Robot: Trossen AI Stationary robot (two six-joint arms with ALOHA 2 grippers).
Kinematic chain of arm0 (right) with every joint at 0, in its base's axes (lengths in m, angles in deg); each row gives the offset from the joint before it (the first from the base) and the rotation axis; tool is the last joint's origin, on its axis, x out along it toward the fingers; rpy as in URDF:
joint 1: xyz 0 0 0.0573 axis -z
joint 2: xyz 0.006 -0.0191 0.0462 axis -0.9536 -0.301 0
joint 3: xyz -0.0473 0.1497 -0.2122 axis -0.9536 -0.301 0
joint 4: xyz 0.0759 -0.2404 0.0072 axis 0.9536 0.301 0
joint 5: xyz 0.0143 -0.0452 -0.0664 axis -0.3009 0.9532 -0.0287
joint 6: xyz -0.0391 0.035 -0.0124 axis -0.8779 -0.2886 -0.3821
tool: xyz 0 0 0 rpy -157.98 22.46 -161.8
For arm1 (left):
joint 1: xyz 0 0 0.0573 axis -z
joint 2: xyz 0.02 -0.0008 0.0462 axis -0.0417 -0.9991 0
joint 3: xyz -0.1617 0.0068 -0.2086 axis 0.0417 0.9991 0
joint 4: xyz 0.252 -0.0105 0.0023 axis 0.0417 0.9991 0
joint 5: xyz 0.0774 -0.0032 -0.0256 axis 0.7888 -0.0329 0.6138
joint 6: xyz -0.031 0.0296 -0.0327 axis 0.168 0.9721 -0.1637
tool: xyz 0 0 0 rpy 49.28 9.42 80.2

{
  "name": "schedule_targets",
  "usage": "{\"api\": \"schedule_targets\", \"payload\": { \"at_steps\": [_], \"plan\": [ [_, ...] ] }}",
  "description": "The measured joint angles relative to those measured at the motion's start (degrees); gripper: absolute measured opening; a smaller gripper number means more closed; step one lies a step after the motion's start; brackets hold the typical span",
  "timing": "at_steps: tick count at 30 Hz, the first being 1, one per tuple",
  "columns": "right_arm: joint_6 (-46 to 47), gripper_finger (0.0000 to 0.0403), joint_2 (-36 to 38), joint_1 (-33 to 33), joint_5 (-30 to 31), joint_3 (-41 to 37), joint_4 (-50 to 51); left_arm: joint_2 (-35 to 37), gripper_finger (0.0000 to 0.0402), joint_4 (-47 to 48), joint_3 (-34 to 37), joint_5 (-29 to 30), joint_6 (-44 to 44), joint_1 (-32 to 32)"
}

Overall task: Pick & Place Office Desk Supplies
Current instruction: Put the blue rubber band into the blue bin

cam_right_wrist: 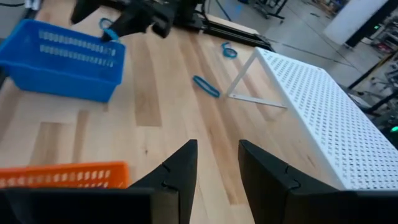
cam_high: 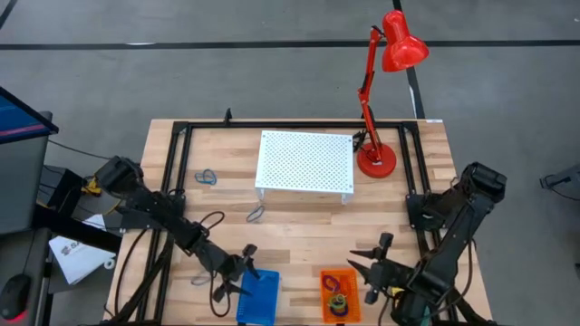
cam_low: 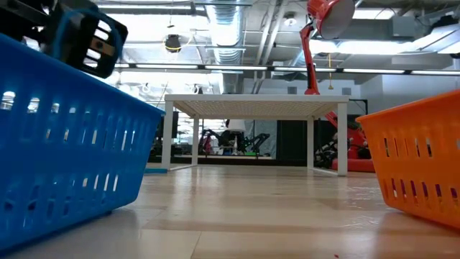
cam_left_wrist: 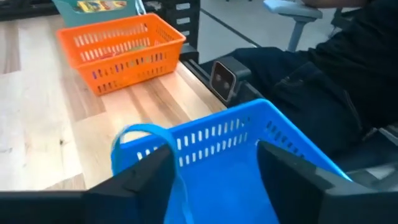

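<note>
Left claw (cam_left_wrist: pixel 214 165): letting go of a thin blue oval loop (cam_left_wrist: pixel 134 138) at the rim of the blue slotted plastic basket (cam_high: pixel 258 297).
Right claw (cam_right_wrist: pixel 217 163): fingers slightly parted, empty, above the wooden table (cam_high: pixel 299 235) beside the orange slotted plastic basket (cam_high: pixel 339 293).

1. The stand (cam_high: pixel 304 163) sits at the far middle of the table (cam_high: pixel 299 231), with the lamp (cam_high: pixel 379 91) just to its right.
2. One loop (cam_high: pixel 207 177) lies left of the stand; another loop (cam_high: pixel 256 214) lies by its near left leg.
3. Two baskets sit at the near edge: one basket (cam_high: pixel 259 297) to the left and the other basket (cam_high: pixel 339 294) to the right, holding supplies.
4. The left claw (cam_high: pixel 243 272) is at the left basket's left edge; the right claw (cam_high: pixel 373 274) is just right of the right basket.
</note>
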Motion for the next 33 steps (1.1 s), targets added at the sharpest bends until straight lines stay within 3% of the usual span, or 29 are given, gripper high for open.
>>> {"api": "schedule_targets", "payload": {
  "at_steps": [5, 11, 17, 21, 33],
  "plan": [
    [0.0, 0.0113, 0.0, -0.9, 0.2, 0.0, 0.2, 4.6, 0.0254, 7.2, 0.0, -0.9, -0.2, 0.6],
    [2.4, 0.0113, 0.0, -1.9, 1.5, 0.0, 1.5, 7.1, 0.0259, 7.6, 0.0, -8.2, -0.4, 0.7],
    [3.0, 0.0113, 0.2, -3.6, 3.7, 0.0, 1.5, 5.3, 0.0259, 6.6, 0.0, -8.3, -2.1, 0.7],
    [3.0, 0.0113, 1.3, -3.9, 4.3, 0.0, 1.3, 3.7, 0.0259, 7.7, -0.1, -8.3, -7.7, -0.2],
    [2.8, 0.0113, 1.5, -3.4, 4.7, 0.0, 1.3, 2.6, 0.0259, 4.3, -1.3, -8.0, -7.5, -1.0]
  ]
}}
